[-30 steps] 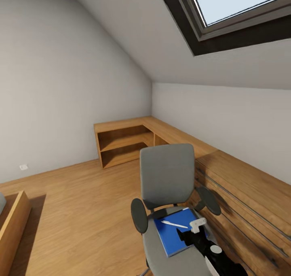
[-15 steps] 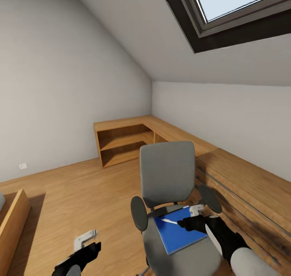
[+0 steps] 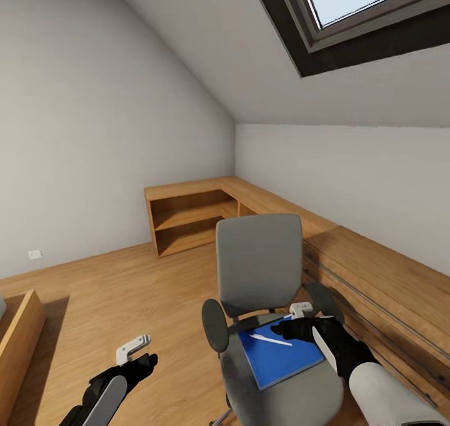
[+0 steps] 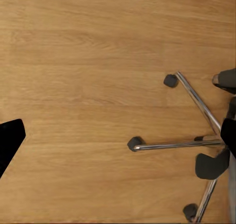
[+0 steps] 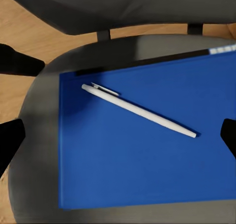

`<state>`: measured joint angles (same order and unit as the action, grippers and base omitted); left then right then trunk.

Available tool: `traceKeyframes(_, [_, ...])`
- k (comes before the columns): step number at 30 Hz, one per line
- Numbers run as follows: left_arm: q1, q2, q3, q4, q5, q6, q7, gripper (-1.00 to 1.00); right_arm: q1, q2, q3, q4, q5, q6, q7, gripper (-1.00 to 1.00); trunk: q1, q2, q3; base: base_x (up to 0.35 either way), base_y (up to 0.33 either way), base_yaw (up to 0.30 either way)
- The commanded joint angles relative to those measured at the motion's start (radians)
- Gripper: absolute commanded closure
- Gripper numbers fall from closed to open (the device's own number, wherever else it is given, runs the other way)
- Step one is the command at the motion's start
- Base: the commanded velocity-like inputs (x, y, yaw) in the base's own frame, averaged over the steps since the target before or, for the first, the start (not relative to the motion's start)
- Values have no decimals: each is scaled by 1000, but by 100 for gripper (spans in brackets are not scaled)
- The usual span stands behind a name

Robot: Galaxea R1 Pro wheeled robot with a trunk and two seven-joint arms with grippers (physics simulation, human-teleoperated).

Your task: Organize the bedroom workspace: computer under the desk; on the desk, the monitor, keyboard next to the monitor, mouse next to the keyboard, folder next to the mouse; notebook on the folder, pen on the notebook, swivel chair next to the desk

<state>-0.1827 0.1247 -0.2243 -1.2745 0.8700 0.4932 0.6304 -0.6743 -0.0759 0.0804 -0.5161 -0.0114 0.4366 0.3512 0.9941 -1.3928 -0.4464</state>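
Right gripper [image 3: 299, 317] is being held spread apart just above pen [image 5: 138, 111] lying on folder [image 5: 147, 150]; left gripper [image 3: 134, 346] is being held apart too

Bright even daylight from the skylight [image 3: 369, 14], soft shadows on the wood floor [image 3: 125, 295], sharp clean renders

The swivel chair [image 3: 259, 270] had a plain grey seat and back, black armrests and a chrome star base on dark casters. The folder [image 3: 281, 357] on it was solid bright blue, and the pen [image 5: 140, 111] lying on it was white. The floor [image 4: 88, 86] was honey-brown wood with a fine straight grain. The shelf unit [image 3: 187, 217] was the same warm wood. The walls [image 3: 81, 132] were pale grey, unpatterned. Both arms were black with white segments.
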Motion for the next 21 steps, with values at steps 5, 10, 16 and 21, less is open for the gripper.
traceKeyframes(5, [-1, 5, -5, -19, 6, -1, 12, -100, 0, -1, 4, -2, -50, -2, 0, -100, 19, -36, -17, 0, 0, 0])
traceKeyframes(10, [-1, 5, -6, -27, 6, -1, 13, -100, 1, -2, 4, -2, -62, -4, 0, -100, 38, -71, -33, 0, 0, 0])
traceKeyframes(16, [-1, 5, -10, -30, 6, -2, 14, -100, 1, -2, 3, -2, -63, -4, 0, -100, 61, -113, -51, 0, 0, 0])
traceKeyframes(21, [-1, 4, -34, -32, 6, -4, 15, -100, 1, -1, 4, -1, -64, -5, 0, -100, 81, -148, -67, 0, 0, 0])
